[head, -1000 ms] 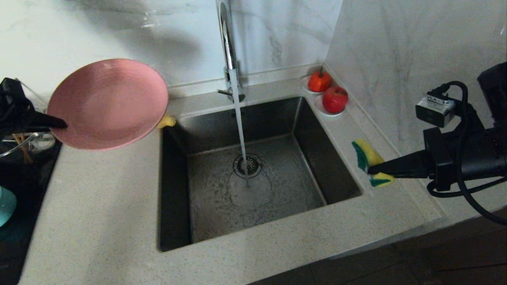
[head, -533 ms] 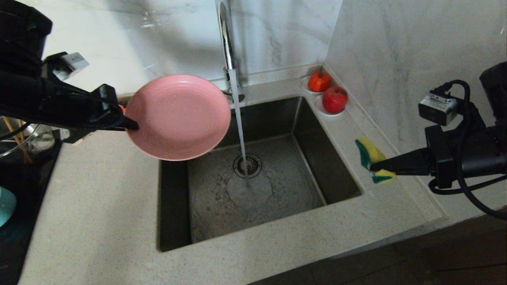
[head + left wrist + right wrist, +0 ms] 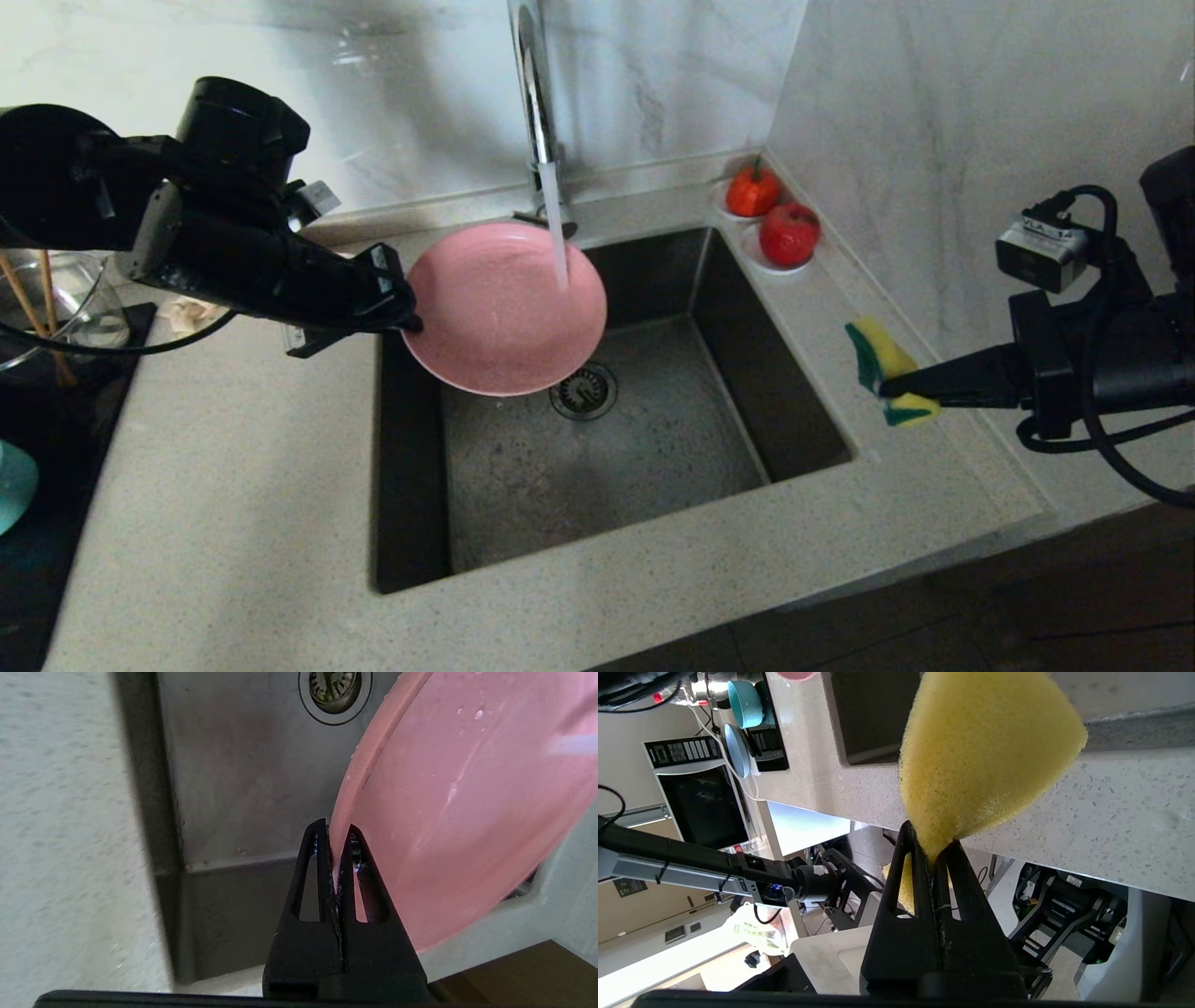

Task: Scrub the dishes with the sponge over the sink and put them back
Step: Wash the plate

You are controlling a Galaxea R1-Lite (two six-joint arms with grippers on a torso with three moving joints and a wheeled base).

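Note:
My left gripper is shut on the rim of the pink plate. The plate hangs tilted over the back left of the sink, and the tap's water stream lands on its face. Off to the right of the basin, above the counter, my right gripper is shut on the yellow and green sponge, squeezing it. A sliver of the teal bowl shows at the left edge.
The chrome tap rises behind the sink. Two red fruits on white saucers sit at the back right corner. A glass cup with chopsticks and a dark mat are at the left. The drain strainer lies beneath the plate's edge.
My left arm has swung the pink plate from the left counter rightward and down over the sink, into the water stream. The right gripper with the sponge has barely moved.

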